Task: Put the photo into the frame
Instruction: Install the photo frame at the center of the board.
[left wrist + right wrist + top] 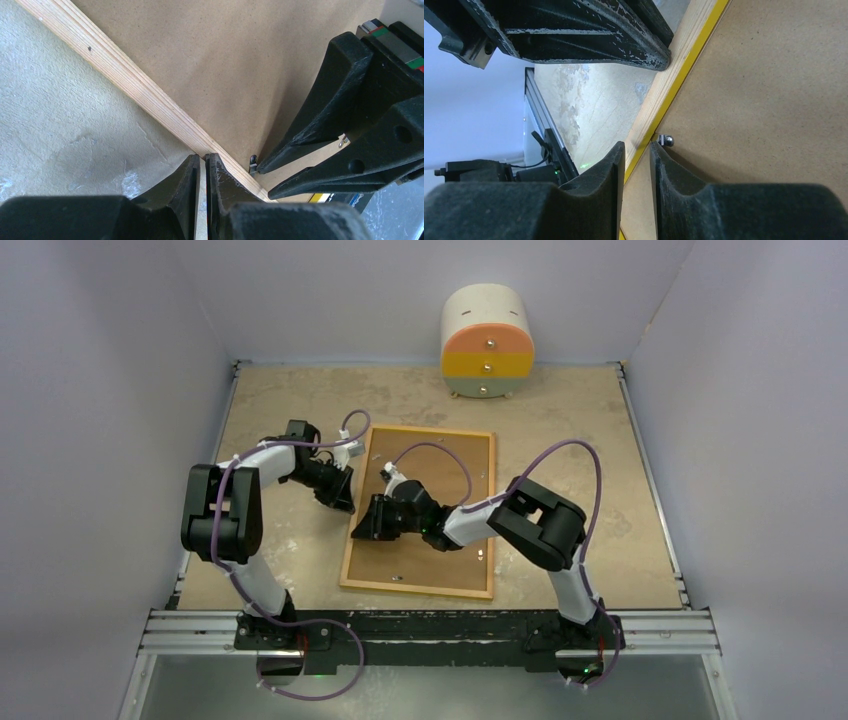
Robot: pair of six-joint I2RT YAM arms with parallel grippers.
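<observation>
The frame (418, 588) lies face down on the table, its light wood back up, with the brown backing board (440, 455) set in it. The photo is hidden. My left gripper (347, 508) is at the frame's left rim. In the left wrist view it (203, 157) is shut, its tips on the wood rim (125, 75). My right gripper (358, 530) reaches across the board to the same rim. In the right wrist view it (638, 145) is almost shut and empty, over the yellow inner edge (704, 35), beside a small metal tab (667, 140).
A small rounded drawer unit (488, 340) with orange, yellow and green drawers stands at the back. The black mounting rail (430, 625) runs along the near edge. Walls close in the left, right and back sides.
</observation>
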